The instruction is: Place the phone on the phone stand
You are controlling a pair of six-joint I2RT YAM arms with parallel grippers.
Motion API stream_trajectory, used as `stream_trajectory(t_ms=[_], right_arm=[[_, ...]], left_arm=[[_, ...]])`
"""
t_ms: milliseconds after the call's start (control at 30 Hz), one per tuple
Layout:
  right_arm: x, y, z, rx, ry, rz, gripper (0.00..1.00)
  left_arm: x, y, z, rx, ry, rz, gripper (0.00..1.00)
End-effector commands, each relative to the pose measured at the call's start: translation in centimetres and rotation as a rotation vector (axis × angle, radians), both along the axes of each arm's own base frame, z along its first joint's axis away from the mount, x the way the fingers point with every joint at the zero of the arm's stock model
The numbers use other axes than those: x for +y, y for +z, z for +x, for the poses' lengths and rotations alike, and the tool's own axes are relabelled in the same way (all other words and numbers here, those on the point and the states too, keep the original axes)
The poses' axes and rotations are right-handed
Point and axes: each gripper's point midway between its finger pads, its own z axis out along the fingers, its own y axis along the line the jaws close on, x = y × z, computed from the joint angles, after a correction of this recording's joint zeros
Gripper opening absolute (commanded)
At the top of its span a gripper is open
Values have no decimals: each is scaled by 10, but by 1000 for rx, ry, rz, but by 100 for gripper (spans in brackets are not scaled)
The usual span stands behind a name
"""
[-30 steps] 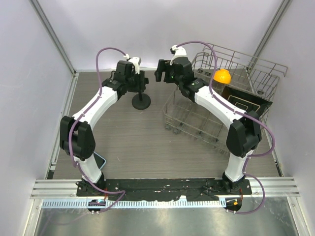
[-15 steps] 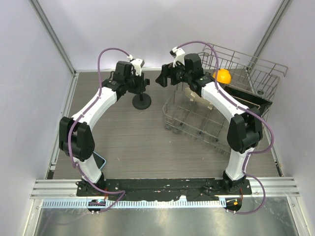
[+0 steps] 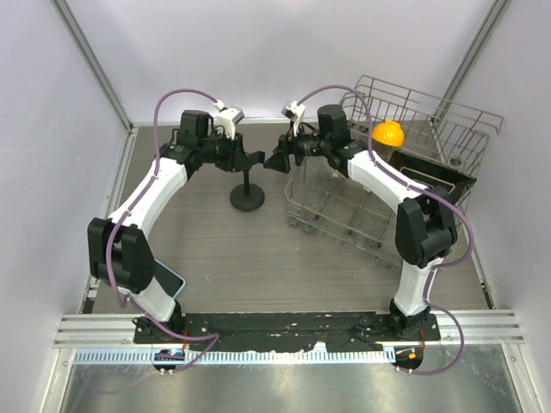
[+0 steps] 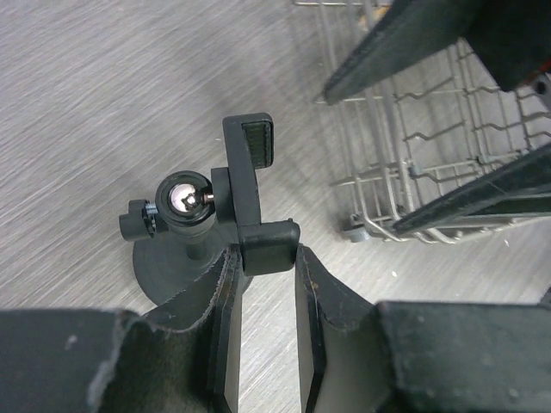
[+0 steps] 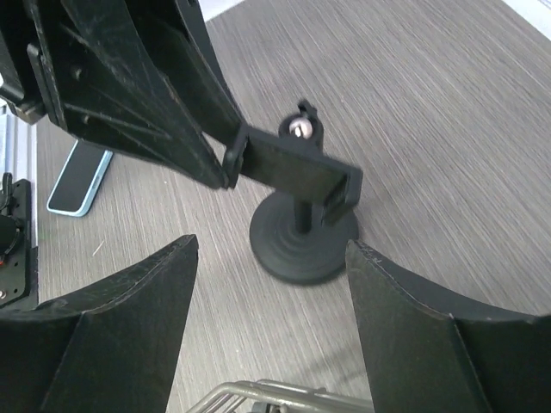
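From above, pale walls close in a grey wood-grain worktop [image 3: 215,249], with a wire dish rack [image 3: 370,202] on its right side. The phone stand [image 3: 247,196] sits at the far middle. The left tool [image 3: 244,158] is at the stand's top and the right tool [image 3: 280,161] is just beside it, on the rack side. The phone [image 3: 172,280] lies flat at the near left, by the left arm's base and partly hidden under that arm, well apart from both tools.

The left wrist view shows the left tool [image 4: 267,258] closed narrowly on the lower end of the phone stand's clamp [image 4: 250,163]. The ball joint and the disc base sit to one side below. The phone is not in this view.

In the right wrist view the right tool [image 5: 269,258] stands wide and holds nothing, just beside the top of the phone stand [image 5: 301,245]. The phone [image 5: 79,181], with its light blue edge, is far off to the side, beyond the left tool's fingers [image 5: 138,95].

The relation that matters is that the phone lies back toward the arm bases on the left. It is nearer the left arm, but that arm is occupied with the clamp. The free right tool would probably have to cross the worktop to reach it.
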Motion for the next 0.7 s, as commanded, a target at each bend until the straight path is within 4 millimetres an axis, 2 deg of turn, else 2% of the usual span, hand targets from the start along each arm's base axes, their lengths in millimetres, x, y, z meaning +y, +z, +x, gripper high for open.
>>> stream_trajectory(t_ms=[0,100,167,267,300,400,467,533,567,633,667], right_arm=[[14,17,-2,-79,84,100,75],[15,6,2,-83,84,72,75],[14,-5,6,-89,80,47,75],[19,-15,9,-79,100,37,75],[22,-24,11,-67,110,31,75],[31,-32,5,-69,159,33,71],[33,-33,1,-78,170,36,65],[35,-22,0,-115,167,63,55],[34,-24,-3,-114,161,66,54],[34,-7,-5,-160,160,96,55],[33,-9,-7,-162,155,96,57]], left_arm=[[-25,53,-8,-159,-142,-101,0],[-33,44,-10,-132,-158,-95,0],[-29,36,-11,-141,-168,-51,0],[-29,35,-10,-163,-159,-58,0],[-31,36,-13,-157,-178,-71,0],[-31,36,-12,-160,-179,-64,0],[-30,35,-14,-160,-179,-62,0],[-31,37,-15,-159,-183,-72,0],[-32,36,-15,-155,-185,-76,0],[-34,36,-17,-154,-194,-79,0],[-34,36,-18,-153,-196,-79,0]])
